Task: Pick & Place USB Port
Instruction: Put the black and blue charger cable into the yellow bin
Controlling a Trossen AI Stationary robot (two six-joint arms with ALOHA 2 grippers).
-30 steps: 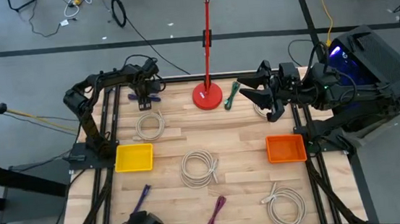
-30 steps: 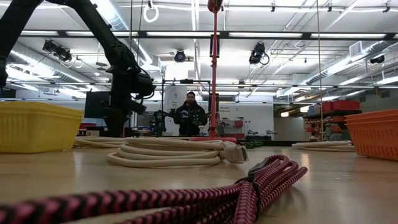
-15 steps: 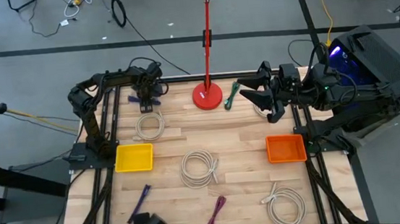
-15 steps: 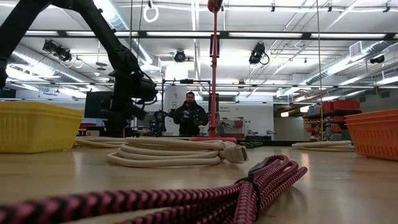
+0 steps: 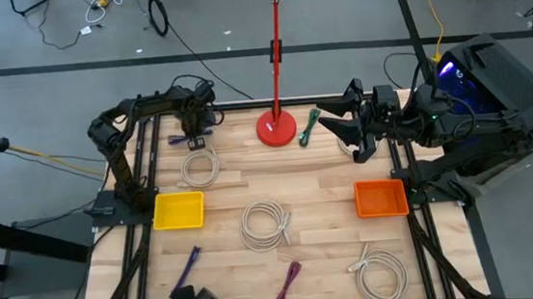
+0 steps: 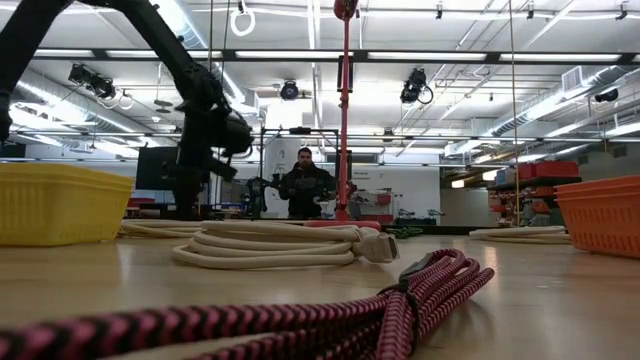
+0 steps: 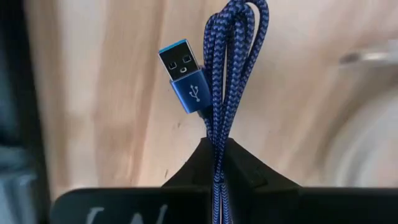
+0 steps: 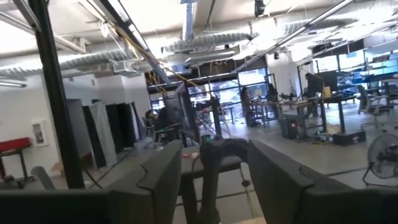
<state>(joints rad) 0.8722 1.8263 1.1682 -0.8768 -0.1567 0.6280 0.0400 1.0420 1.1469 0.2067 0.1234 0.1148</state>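
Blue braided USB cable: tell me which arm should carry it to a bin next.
Left. The left hand is already shut on the blue braided USB cable, still on the wooden table, with the yellow plastic bin on its side. The right hand is open and holds nothing.

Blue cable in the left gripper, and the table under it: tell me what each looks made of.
The blue cable has a woven braided jacket, likely nylon, with visible chevron weave; its plug shell looks like satin blue metal or plastic. The table looks like pale finished wood, with grain streaks and plank seams.

Bright overhead lighting, blurred foreground
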